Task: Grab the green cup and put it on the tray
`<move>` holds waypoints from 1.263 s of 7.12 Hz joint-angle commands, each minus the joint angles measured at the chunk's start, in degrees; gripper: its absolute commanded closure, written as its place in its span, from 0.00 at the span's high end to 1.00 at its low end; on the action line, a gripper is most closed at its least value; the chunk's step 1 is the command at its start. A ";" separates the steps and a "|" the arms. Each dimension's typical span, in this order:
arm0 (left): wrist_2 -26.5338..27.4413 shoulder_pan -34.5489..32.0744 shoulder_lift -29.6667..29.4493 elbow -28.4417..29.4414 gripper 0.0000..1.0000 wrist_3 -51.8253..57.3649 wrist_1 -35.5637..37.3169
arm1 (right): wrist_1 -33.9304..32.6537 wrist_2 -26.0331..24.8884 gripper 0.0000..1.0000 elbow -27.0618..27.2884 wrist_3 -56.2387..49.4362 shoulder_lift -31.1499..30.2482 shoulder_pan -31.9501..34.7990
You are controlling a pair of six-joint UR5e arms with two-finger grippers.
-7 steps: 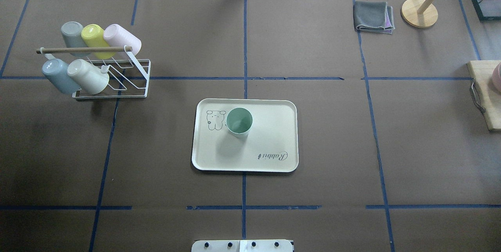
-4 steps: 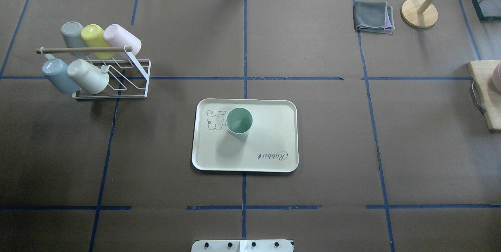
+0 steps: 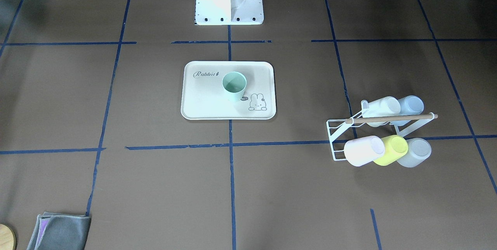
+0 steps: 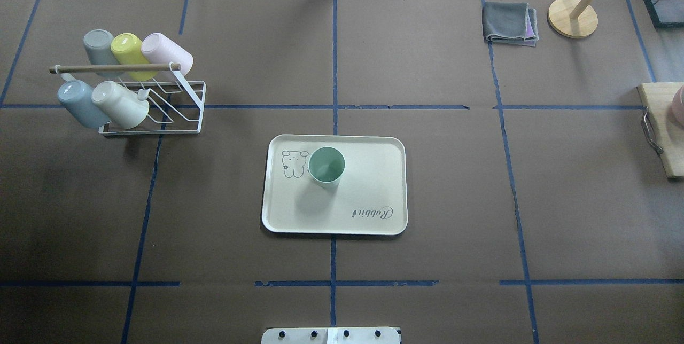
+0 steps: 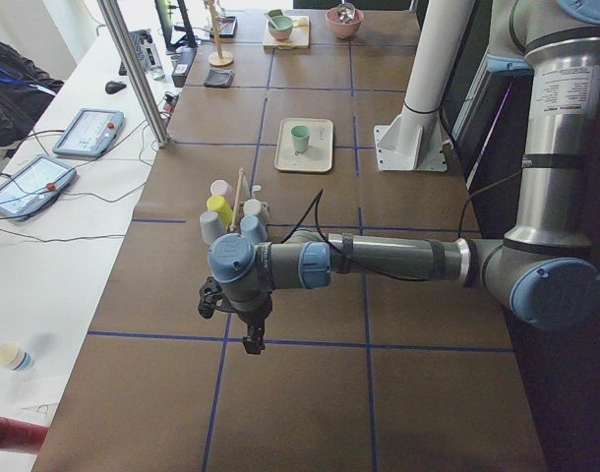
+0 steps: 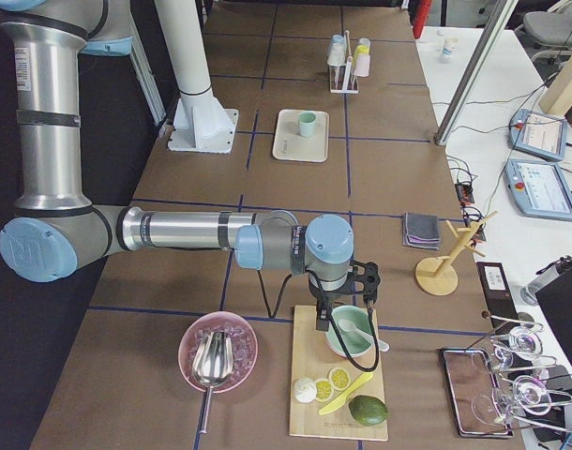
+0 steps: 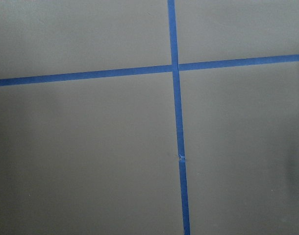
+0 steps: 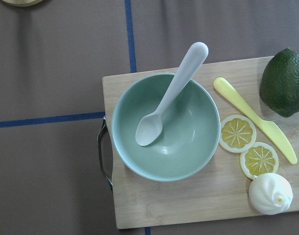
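The mint-green cup (image 4: 326,166) stands upright on the cream "Rabbit" tray (image 4: 368,194), near its bunny drawing, at the table's middle. Both also show in the front view, the cup (image 3: 234,85) on the tray (image 3: 209,102). No gripper is near them. My left gripper (image 5: 253,339) hangs over bare table at the robot's far left end, and it is open. My right gripper (image 6: 347,317) hangs over a green bowl at the far right end, and it is open too. Neither wrist view shows its fingers.
A white wire rack (image 4: 160,103) with several cups stands at the back left. A folded grey cloth (image 4: 509,22) and a wooden stand (image 4: 572,17) are at the back right. A cutting board (image 8: 188,205) holds a green bowl with spoon (image 8: 164,127), lemon slices and an avocado.
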 commanded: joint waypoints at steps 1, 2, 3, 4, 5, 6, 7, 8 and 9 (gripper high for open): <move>0.07 0.00 0.00 0.04 1.00 0.23 -0.13 | 1.74 -0.60 1.00 -0.16 -0.53 -0.48 0.03; 0.07 0.00 0.00 0.04 1.00 0.15 -0.13 | 1.48 -1.74 1.00 -0.07 -0.53 -0.13 -0.06; 0.07 0.00 0.00 0.04 1.00 0.14 -0.05 | 1.22 -1.40 1.00 0.02 -0.44 -0.12 -0.32; 0.07 0.00 0.00 0.04 1.00 0.14 -0.05 | 1.04 -0.88 1.00 -0.07 -0.36 -0.12 -0.50; 0.07 0.00 0.00 0.04 1.00 0.14 -0.05 | 0.96 -0.87 1.00 -0.15 -0.35 -0.12 -0.50; 0.07 0.00 0.00 0.04 1.00 0.23 -0.05 | 0.95 -0.78 1.00 -0.16 -0.27 -0.21 -0.50; 0.07 0.00 0.00 0.30 1.00 0.23 -0.13 | 1.04 -0.70 1.00 -0.16 -0.27 -0.39 -0.50; 0.16 0.09 -0.09 0.39 1.00 0.23 -0.13 | 0.96 -0.61 1.00 -0.16 -0.18 -0.39 -0.50; 0.16 0.09 -0.35 0.39 1.00 0.23 -0.13 | 1.04 -0.61 1.00 -0.16 -0.18 -0.39 -0.50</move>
